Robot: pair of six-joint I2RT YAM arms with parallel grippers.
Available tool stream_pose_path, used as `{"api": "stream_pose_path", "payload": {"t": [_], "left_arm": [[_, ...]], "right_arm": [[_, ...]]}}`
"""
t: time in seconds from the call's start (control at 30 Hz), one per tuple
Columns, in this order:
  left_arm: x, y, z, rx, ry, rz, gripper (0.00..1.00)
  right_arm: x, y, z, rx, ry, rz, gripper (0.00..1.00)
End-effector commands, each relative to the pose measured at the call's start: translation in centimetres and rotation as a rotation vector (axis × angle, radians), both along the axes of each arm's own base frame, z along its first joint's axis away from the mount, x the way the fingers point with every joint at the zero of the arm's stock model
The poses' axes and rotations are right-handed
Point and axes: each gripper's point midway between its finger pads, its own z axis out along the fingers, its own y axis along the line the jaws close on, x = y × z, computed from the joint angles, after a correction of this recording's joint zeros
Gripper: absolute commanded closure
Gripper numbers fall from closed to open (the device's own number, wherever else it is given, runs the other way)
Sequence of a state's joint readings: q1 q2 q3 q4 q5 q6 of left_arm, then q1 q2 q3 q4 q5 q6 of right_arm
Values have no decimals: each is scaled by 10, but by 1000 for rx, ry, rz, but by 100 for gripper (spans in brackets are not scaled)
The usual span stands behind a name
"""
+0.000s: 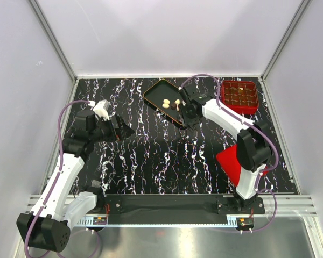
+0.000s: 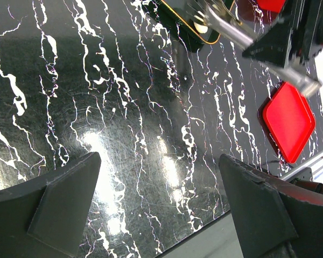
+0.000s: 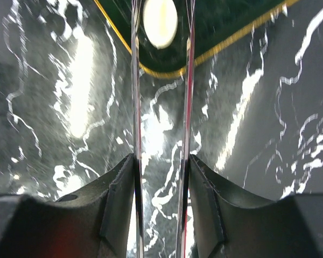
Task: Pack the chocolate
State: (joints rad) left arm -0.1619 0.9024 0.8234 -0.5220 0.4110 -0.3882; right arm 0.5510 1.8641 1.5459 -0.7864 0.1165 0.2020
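Rail (image 1: 167, 203): metal, running along the table's near edge and carrying both arm bases.
Table (image 1: 151, 156): black with white veins, shining under glare.
Lid (image 1: 230, 161): red and flat, lying beside the right arm, which is covering part of it.
Left end effector (image 2: 159, 172): hanging over bare table on the left, jaws standing wide apart and holding nothing.
Right end effector (image 3: 161, 161): clamping thin metal tongs (image 3: 135, 107) and pointing them into the tray's corner.
Chocolate (image 3: 160, 21): a cream oval is lying in the tray between the tong tips; whether they are pinching it, I cannot tell. Another cream piece and a dark one are lying close by.
Tray (image 1: 153, 92): black with an orange rim, sitting askew at the far middle.
Box (image 1: 253, 107): red and gridded, sitting at the far right with brown pieces showing in some cells.
Walls (image 1: 167, 37): plain white, closing in the table.
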Motion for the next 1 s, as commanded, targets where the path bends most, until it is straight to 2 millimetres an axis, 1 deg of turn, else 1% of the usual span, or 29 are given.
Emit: {"api": "stream_pose_path", "payload": {"t": [0.0, 0.1, 0.23, 0.43, 0.67, 0.83, 0.97], "left_arm": [[6, 1, 7, 7, -51, -2, 1], [6, 0, 8, 4, -53, -4, 1], [6, 1, 7, 6, -50, -2, 1], [6, 1, 6, 9, -49, 1, 1], [6, 1, 6, 8, -46, 0, 1], [7, 1, 6, 9, -46, 1, 1], [6, 1, 5, 8, -43, -2, 1]], "right_arm": [[-5, -3, 33, 30, -88, -25, 52], [-12, -6, 30, 31, -71, -22, 52], [-18, -5, 31, 51, -68, -16, 51], [-19, -5, 20, 42, -53, -9, 52], [-13, -1, 18, 43, -62, -3, 55], [-4, 2, 26, 44, -91, 3, 60], [1, -2, 34, 27, -117, -10, 65]]}}
